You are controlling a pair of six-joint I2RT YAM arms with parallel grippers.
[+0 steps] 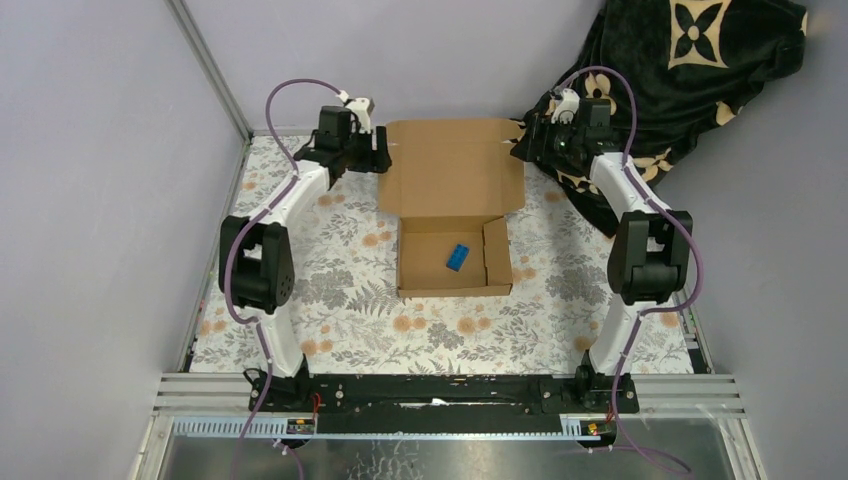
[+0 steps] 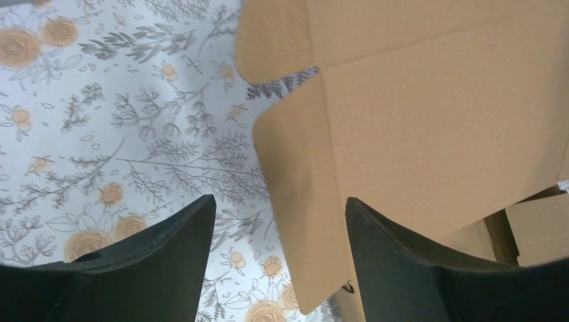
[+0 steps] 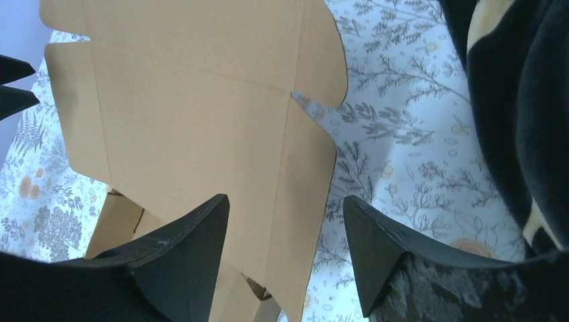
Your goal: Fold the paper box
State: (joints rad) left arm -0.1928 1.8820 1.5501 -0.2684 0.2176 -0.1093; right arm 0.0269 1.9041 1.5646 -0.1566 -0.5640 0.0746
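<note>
On floral tablecloth (image 1: 340,300): paper box (image 1: 455,175).

Top view: the blue object (image 1: 457,257) in the tray of the paper box (image 1: 452,180) looks like a small toy brick. Whether the left gripper (image 1: 383,156) and right gripper (image 1: 521,148) touch the lid's side flaps is too small to tell. The dark blanket (image 1: 690,70) is cut off at the upper right edge.

Left wrist view: the lid runs off the top and right edges, and the tray shows only at lower right.

Right wrist view: the lid is cut at the top and the blanket at the right.
</note>
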